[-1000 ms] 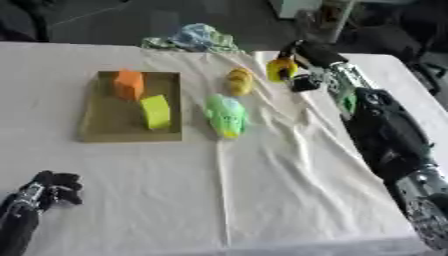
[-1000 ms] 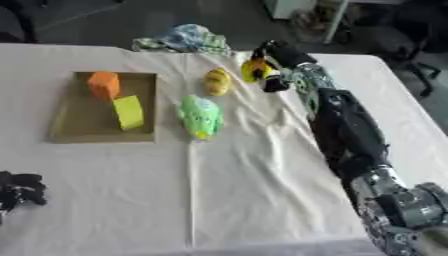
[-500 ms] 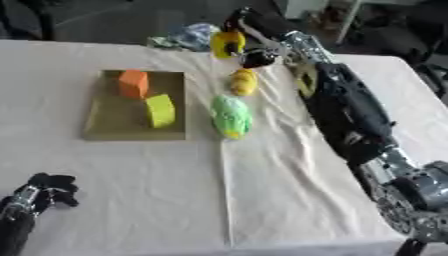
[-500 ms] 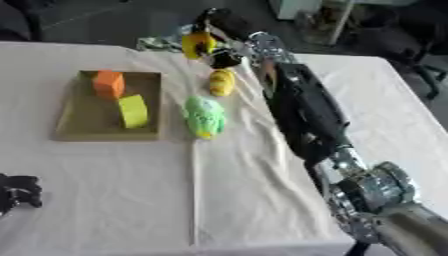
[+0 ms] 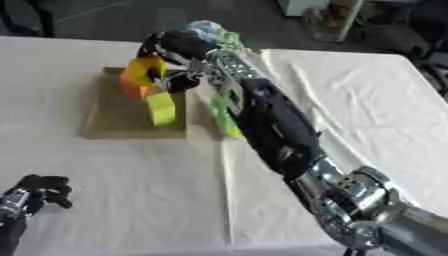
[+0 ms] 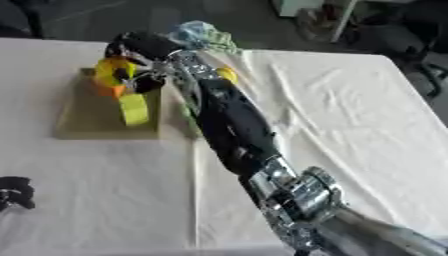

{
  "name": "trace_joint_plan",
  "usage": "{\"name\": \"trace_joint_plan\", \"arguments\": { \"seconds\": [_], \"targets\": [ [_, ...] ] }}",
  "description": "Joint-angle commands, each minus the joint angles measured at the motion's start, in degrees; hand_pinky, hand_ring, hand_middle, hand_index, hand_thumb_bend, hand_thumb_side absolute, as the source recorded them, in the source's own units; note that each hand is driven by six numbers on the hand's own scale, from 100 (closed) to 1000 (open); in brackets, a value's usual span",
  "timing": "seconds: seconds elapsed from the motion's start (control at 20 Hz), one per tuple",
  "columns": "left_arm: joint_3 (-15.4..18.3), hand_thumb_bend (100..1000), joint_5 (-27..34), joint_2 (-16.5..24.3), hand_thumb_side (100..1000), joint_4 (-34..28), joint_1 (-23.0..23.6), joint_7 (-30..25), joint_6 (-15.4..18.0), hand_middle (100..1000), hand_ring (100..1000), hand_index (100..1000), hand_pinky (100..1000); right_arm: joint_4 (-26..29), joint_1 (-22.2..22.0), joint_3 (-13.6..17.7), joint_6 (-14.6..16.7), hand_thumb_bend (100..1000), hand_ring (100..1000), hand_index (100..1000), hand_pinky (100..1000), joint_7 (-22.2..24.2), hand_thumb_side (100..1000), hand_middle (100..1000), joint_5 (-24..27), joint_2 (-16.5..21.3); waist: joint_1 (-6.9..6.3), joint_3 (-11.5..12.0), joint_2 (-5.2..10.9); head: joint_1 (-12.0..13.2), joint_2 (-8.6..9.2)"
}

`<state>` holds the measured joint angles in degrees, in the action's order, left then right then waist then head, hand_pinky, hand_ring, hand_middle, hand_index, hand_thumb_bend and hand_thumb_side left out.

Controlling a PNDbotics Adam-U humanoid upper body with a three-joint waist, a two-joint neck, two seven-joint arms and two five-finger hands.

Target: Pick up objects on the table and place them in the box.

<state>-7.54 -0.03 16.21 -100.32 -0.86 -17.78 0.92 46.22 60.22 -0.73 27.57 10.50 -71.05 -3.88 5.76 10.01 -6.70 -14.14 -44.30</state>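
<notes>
Hand (image 5: pixel 171 47) around rounded yellow toy (image 5: pixel 145 70)

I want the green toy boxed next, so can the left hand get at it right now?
Probably not easily. The left hand rests curled at the near left corner, while the green toy lies beside the box, largely hidden under the right arm.

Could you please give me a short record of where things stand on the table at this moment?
right robot hand: curled round a yellow toy, held over the box
left robot hand: idle near the lower left corner, fingers curled, holding nothing
in the box: orange block, yellow-green block
on the cloth: green toy beside the box, mostly hidden by the arm; small yellow thing; bundle of fabric at the far edge
</notes>
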Motion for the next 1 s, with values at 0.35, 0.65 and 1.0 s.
{"name": "trace_joint_plan", "arguments": {
  "seconds": [0.35,0.65,1.0],
  "targets": [
    [-0.2,100,0.2,0.6,1000,-0.9,-1.0,-0.6,0.0,582,540,726,799,0.4,-1.7,0.6,-2.8,100,725,967,760,-0.8,360,773,-8.1,-3.2,-0.27,0.4,-0.46,-0.6,0.18],
    [-0.3,100,0.2,0.5,1000,-1.0,-1.2,-0.6,0.0,581,540,726,799,-0.9,-2.5,1.4,-6.6,100,750,982,766,-4.4,483,814,-13.2,-3.7,-0.33,0.7,-0.71,-0.8,0.18],
    [-0.2,100,0.2,0.5,1000,-1.0,-1.1,-0.6,-0.1,581,539,726,799,-0.6,-2.4,0.8,-7.2,152,847,1000,820,-5.4,658,947,-19.3,-3.4,-0.31,0.4,-0.76,-0.8,0.18]
  ]
}}
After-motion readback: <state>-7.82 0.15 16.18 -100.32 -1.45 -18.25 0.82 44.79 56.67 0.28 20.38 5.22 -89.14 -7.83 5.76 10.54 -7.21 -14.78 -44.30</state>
